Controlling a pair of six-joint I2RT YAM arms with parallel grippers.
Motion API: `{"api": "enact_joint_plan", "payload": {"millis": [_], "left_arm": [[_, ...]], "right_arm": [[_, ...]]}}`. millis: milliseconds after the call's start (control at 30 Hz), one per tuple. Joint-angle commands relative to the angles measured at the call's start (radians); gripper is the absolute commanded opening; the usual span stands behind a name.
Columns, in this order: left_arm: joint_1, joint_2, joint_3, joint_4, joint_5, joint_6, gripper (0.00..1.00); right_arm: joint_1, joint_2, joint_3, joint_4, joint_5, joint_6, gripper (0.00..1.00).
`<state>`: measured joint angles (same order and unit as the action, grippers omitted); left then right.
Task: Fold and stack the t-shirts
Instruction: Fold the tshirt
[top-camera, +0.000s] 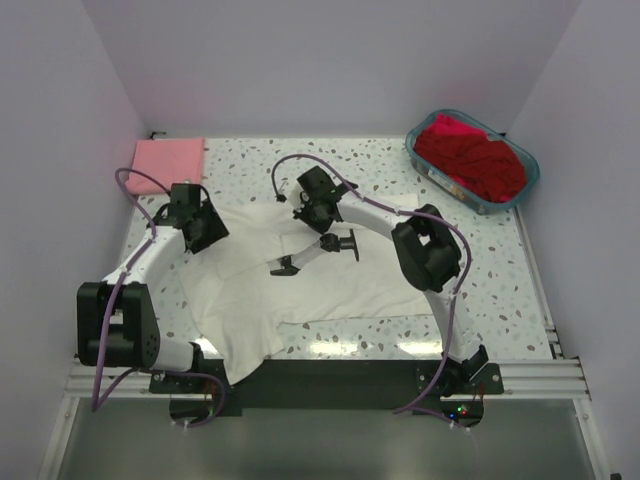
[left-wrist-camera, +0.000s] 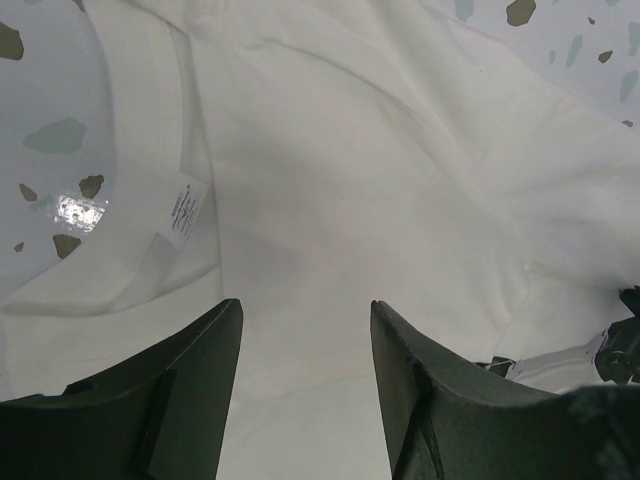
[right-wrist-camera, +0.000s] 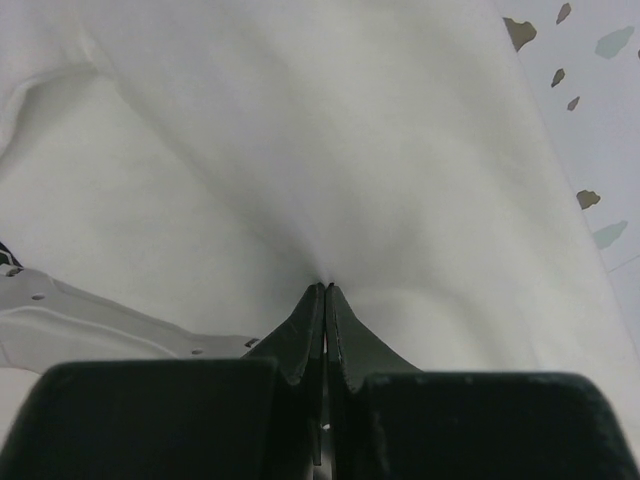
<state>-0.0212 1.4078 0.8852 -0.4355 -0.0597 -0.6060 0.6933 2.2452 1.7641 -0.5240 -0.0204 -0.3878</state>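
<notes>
The left end effector (left-wrist-camera: 305, 340) hangs just above the white t-shirt (left-wrist-camera: 350, 180) with its two fingers (left-wrist-camera: 225, 345) spread wide and nothing between them; the shirt's collar (left-wrist-camera: 180, 100) and sewn-in neck label (left-wrist-camera: 183, 210) lie just ahead and to its left, with speckled counter (left-wrist-camera: 60, 130) showing beyond the neckline. The right end effector (right-wrist-camera: 325, 290) is pinched shut on a small ridge of the same white cloth, which puckers up to its fingertips. From above, the white shirt lies rumpled on the middle of the counter beneath both end effectors, one sleeve drooping over the counter edge between the arm bases. A folded pink t-shirt (top-camera: 170, 158) sits well beyond the left end effector (top-camera: 210, 232), at the far left corner. Red t-shirts (top-camera: 470, 160) lie heaped in a teal basket (top-camera: 520, 190), well off to the right of the right end effector (top-camera: 305, 215)
</notes>
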Motion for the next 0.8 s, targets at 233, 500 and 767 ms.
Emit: {"api": "enact_joint_plan", "payload": {"millis": [233, 500, 767], "left_arm": [[-0.003, -0.010, -0.011, 0.014, -0.014, 0.020, 0.59], [-0.003, -0.015, -0.011, 0.014, -0.015, 0.020, 0.59], [-0.003, -0.017, -0.011, 0.018, -0.014, 0.026, 0.59]], "right_arm": [[0.002, -0.081, -0.015, -0.045, -0.015, -0.011, 0.02], [-0.009, -0.137, -0.060, -0.010, 0.017, 0.001, 0.26], [-0.080, -0.191, -0.136, 0.030, 0.033, 0.006, 0.30]]}}
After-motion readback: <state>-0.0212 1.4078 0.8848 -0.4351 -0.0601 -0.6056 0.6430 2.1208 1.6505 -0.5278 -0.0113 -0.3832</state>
